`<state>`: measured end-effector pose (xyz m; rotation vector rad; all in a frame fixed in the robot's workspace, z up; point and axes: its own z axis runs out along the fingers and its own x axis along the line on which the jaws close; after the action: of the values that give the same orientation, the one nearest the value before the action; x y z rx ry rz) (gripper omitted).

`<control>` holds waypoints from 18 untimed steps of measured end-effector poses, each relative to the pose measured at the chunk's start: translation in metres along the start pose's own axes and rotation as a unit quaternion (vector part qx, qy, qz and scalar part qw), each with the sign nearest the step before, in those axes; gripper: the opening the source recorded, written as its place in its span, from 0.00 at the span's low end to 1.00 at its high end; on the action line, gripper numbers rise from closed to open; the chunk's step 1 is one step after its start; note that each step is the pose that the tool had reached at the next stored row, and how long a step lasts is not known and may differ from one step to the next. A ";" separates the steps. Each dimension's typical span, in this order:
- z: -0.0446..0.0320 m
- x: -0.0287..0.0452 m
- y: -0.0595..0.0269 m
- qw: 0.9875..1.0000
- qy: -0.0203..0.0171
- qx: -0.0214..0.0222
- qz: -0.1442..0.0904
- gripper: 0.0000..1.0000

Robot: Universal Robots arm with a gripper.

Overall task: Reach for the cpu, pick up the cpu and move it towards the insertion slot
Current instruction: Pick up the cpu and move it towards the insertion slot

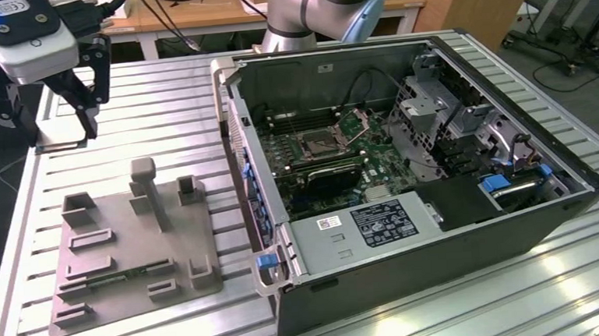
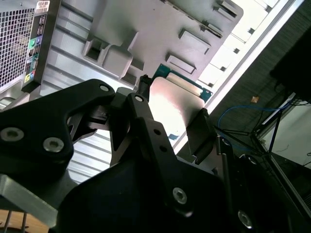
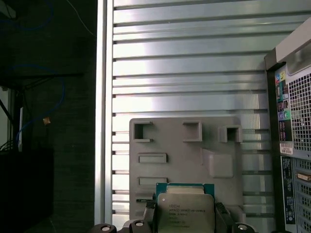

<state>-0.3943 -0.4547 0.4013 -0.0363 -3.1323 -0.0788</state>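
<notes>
The cpu (image 3: 184,206) shows its silvery-grey top and teal edge in the first wrist view, and its pale underside (image 2: 170,99) in the second wrist view. My gripper (image 3: 184,221) is shut on it, with a black finger (image 2: 141,121) at each side. In the exterior view the gripper (image 1: 68,123) hangs high over the far corner of the table on the exterior view's left, above and beyond the grey fixture plate (image 1: 127,249). The insertion slot (image 1: 313,142) lies inside the open computer case (image 1: 420,270), with its metal retention frame (image 1: 364,121) hinged up.
The fixture plate (image 3: 184,150) with upright blocks and recesses lies on the ribbed aluminium table (image 1: 162,122). The case's rear panel (image 3: 291,121) stands beside the plate. The table's edge (image 3: 104,97) drops to a dark floor with cables. Drive cages and cables crowd the case's inside.
</notes>
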 end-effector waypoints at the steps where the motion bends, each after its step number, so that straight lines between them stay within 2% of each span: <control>1: 0.0001 -0.0004 0.0000 1.000 0.000 0.000 0.000 0.54; 11: -0.0006 -0.0011 0.0001 1.000 0.000 0.000 0.000 0.54; 18: -0.0005 -0.0085 0.0002 1.000 0.000 0.000 0.000 0.54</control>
<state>-0.3858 -0.4547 0.4018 -0.0364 -3.1326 -0.0788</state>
